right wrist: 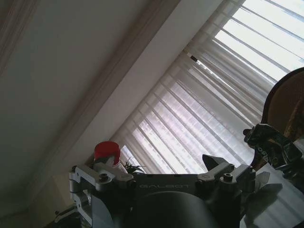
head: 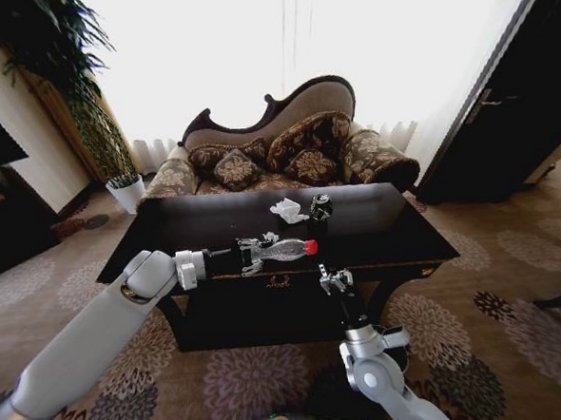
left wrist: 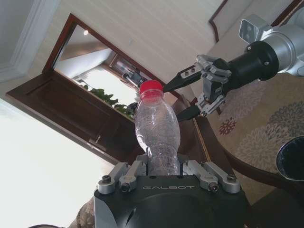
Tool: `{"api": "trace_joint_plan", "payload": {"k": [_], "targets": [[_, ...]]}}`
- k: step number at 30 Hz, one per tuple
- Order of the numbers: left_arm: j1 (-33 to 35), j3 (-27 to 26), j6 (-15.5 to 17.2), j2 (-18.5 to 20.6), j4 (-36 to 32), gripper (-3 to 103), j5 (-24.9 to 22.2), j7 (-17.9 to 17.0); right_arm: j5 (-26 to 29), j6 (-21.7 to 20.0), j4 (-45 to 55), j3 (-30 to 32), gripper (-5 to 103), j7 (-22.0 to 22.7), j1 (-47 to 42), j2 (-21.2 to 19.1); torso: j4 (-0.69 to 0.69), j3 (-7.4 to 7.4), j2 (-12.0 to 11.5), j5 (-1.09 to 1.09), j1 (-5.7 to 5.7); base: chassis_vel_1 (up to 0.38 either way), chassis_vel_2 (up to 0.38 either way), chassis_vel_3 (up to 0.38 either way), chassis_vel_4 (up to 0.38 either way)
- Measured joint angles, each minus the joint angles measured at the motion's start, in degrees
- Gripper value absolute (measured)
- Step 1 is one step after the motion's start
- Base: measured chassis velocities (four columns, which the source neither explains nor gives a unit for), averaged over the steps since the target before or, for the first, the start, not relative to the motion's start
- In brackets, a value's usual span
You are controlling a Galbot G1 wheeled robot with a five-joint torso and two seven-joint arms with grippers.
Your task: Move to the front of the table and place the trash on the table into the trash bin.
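dark table (head: 397, 246), tissue (head: 287, 210), can (head: 319, 208)

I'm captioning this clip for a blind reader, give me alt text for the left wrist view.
The left gripper holds a clear plastic bottle with a red cap by its base, cap pointing away. Beyond it the right gripper hangs open beside the cap, above patterned carpet.

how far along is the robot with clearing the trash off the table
Done: it stands at the table. In hand: the left gripper holds the bottle above the tabletop; the right gripper, jaws open, waits by the front edge. Left: the can and tissue remain on the table.
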Motion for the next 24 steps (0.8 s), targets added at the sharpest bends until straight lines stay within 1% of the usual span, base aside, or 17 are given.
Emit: {"api": "trace_joint_plan", "payload": {"k": [3, 8, 13, 18, 19, 21, 23, 24], "targets": [[-0.54, -0.19, 0.00, -0.51, 0.47, 28, 0.00, -0.04, -0.25, 0.16, 0.12, -0.03, 100, -0.68, -0.55, 0.26, 0.00, 0.00, 0.00, 0.00, 0.00, 0.000, 0.000, 0.000, 0.000], [-2.10, -0.72, 0.00, -1.50, 2.27, 28, -0.02, -0.21, -1.51, 0.62, 0.84, -0.04, 100, -3.35, -1.84, 0.80, 0.00, 0.00, 0.00, 0.00, 0.00, 0.000, 0.000, 0.000, 0.000], [-2.40, 0.45, 0.03, -2.11, 2.72, 28, -0.01, -0.39, -1.79, 0.65, 1.32, -0.04, 100, -3.58, -1.65, 0.85, 0.00, 0.00, 0.00, 0.00, 0.00, 0.000, 0.000, 0.000, 0.000], [-4.36, 4.89, 0.18, -2.34, 3.71, 28, 0.40, -0.84, -1.83, 0.63, 2.20, -0.54, 100, -2.98, -1.08, 1.38, 0.00, 0.00, 0.00, -0.01, 0.00, 0.000, 0.000, 0.000, 0.000], [-4.36, 4.89, 0.18, -2.34, 3.71, 28, 0.40, -0.84, -1.83, 0.63, 2.20, -0.54, 100, -2.98, -1.08, 1.38, 0.00, 0.00, 0.00, -0.01, 0.00, 0.000, 0.000, 0.000, 0.000], [-6.42, 7.12, 0.18, -1.97, 4.30, 28, 0.40, -0.93, -2.72, 0.62, 2.20, -0.83, 100, -2.95, -0.80, 1.61, 0.00, 0.00, 0.00, 0.00, 0.00, 0.000, 0.000, 0.000, 0.000], [-9.94, 10.23, 0.17, -1.77, 5.26, 28, 0.39, -1.00, -4.28, 0.62, 2.07, -1.51, 100, -2.88, -0.55, 1.89, 0.00, 0.00, 0.00, 0.00, 0.00, 0.000, 0.000, 0.000, 0.000], [-9.94, 10.23, 0.17, -1.77, 5.26, 28, 0.39, -1.00, -4.28, 0.62, 2.07, -1.51, 100, -2.88, -0.55, 1.89, 0.00, 0.00, 0.00, 0.00, 0.00, 0.000, 0.000, 0.000, 0.000]]}}
